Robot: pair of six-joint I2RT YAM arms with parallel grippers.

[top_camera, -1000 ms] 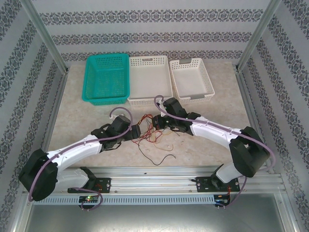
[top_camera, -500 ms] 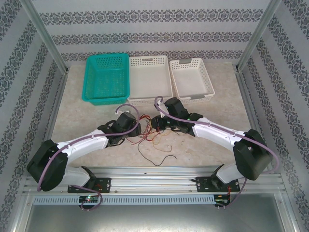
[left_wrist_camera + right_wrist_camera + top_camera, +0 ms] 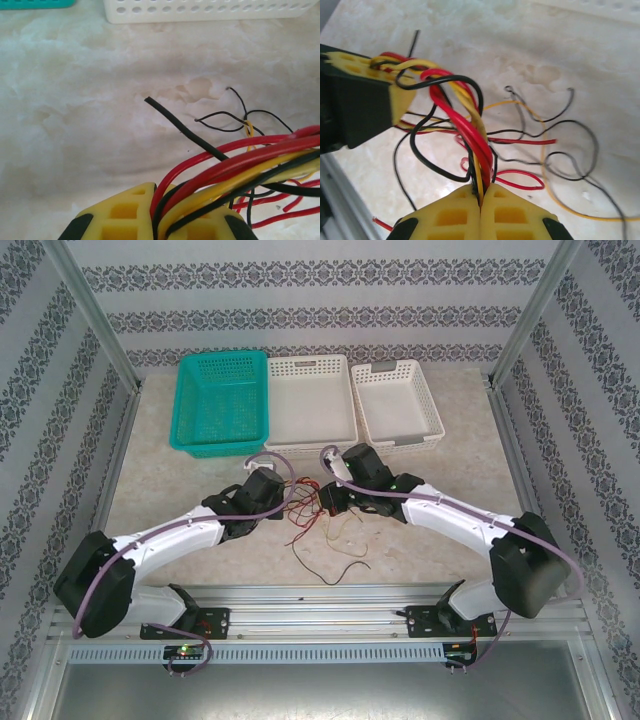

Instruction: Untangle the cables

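The cables (image 3: 318, 530) are a tangle of red, yellow and black wires at the table's middle, with loose ends trailing toward the near edge. My left gripper (image 3: 286, 502) is shut on a bundle of the cables (image 3: 240, 160), which leave its jaws to the right; its fingertips (image 3: 130, 200) are yellow. My right gripper (image 3: 326, 498) faces it a short way to the right. In the right wrist view the right gripper (image 3: 481, 192) is shut on red, yellow and black strands of the cables (image 3: 470, 125), which run up to the left gripper (image 3: 405, 75).
Three baskets stand at the back: a teal basket (image 3: 222, 400), a white basket (image 3: 310, 405) and a second white basket (image 3: 397, 405). A metal rail (image 3: 320, 605) runs along the near edge. Thin black and yellow loops lie on the marbled tabletop (image 3: 580, 60).
My left gripper has moved away from the near edge and closed on the bundle. The loose ends have shifted slightly.
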